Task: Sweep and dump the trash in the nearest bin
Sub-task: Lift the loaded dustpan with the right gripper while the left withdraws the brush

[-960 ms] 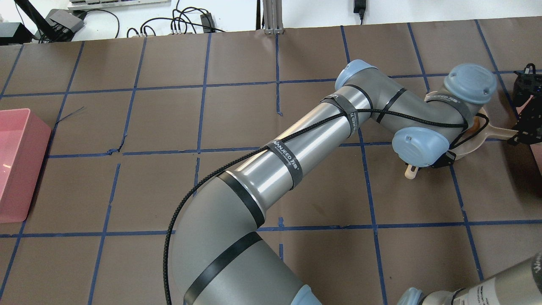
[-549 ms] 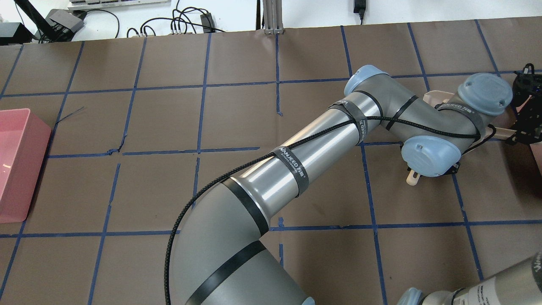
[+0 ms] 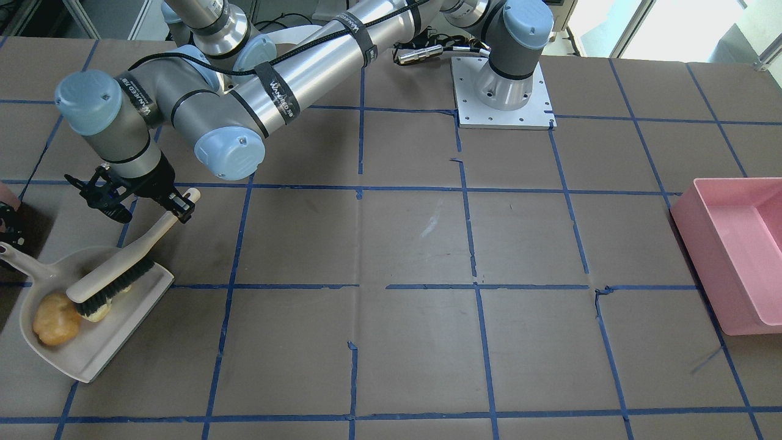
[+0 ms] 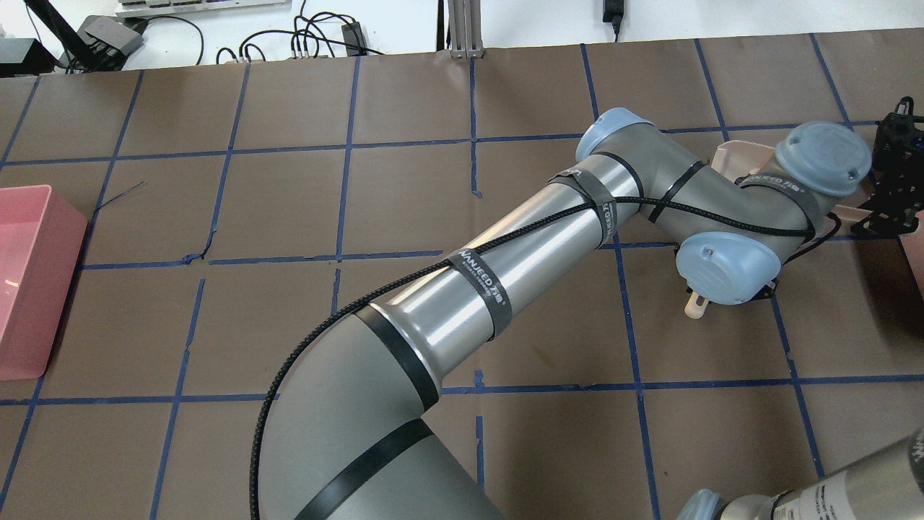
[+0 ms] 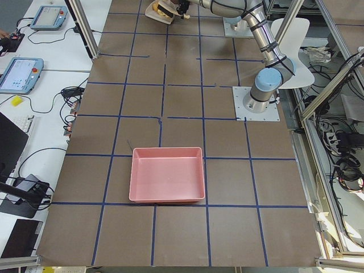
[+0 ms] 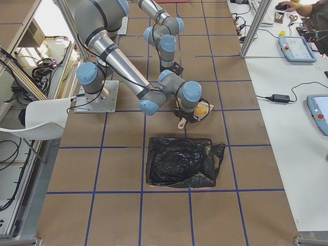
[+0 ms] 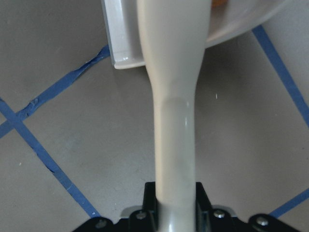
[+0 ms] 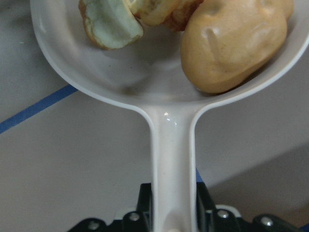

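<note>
My left gripper [image 3: 178, 206] is shut on the handle of a beige brush [image 3: 113, 282], which also shows in the left wrist view [image 7: 174, 121]. The brush's bristles rest inside the beige dustpan [image 3: 125, 315]. My right gripper [image 4: 882, 217] is shut on the dustpan's handle [image 8: 173, 154]. The trash lies in the pan: a tan potato-shaped lump [image 8: 234, 43] and two torn chunks [image 8: 111, 21], partly under the bristles in the front-facing view. The nearest bin shows as a pale pink edge [image 4: 915, 263]. In the exterior right view it is lined with a black bag [image 6: 182, 161].
A rose-pink deep tub [image 3: 733, 256] stands at the far end of the table on my left side. My left arm [image 4: 505, 267] reaches across the table's middle. Blue tape lines grid the brown table cover.
My left wrist and the brush rose slightly. The dustpan handle and my right gripper moved slightly away from me.
</note>
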Tool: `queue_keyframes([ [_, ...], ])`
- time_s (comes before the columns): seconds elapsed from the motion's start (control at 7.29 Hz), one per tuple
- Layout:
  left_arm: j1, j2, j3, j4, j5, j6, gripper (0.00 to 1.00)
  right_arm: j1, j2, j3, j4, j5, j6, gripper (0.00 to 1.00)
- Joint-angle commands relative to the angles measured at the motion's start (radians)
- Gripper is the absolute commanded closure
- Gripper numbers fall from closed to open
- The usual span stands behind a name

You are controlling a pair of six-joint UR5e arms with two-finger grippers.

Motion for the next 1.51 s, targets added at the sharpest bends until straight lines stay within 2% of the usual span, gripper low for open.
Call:
queue_keyframes([
  [0.0,0.056,0.096,-0.097,-0.008,0.002,0.002,1.0,-0.003,-0.001,-0.033,0.0,0.029,0.004,0.82],
  [0.41,0.184,0.293,-0.269,-0.021,0.031,0.024,1.0,-0.006,-0.004,-0.073,-0.002,0.089,0.01,0.83],
  [0.55,0.225,0.362,-0.368,-0.022,0.031,0.019,1.0,-0.011,-0.009,-0.082,0.0,0.1,0.039,0.83],
  [0.69,0.292,0.454,-0.506,-0.005,0.023,0.008,1.0,-0.027,-0.009,-0.095,0.002,0.15,0.05,0.83],
  [0.96,0.38,0.67,-0.793,-0.002,0.015,-0.002,1.0,-0.076,-0.01,-0.099,0.009,0.169,0.106,0.86],
  [1.23,0.399,0.731,-1.013,0.152,0.014,-0.077,1.0,-0.168,-0.013,-0.11,0.017,0.229,0.137,0.89],
  [1.37,0.394,0.74,-1.085,0.253,0.015,-0.114,1.0,-0.211,-0.016,-0.113,0.017,0.231,0.145,0.9],
])
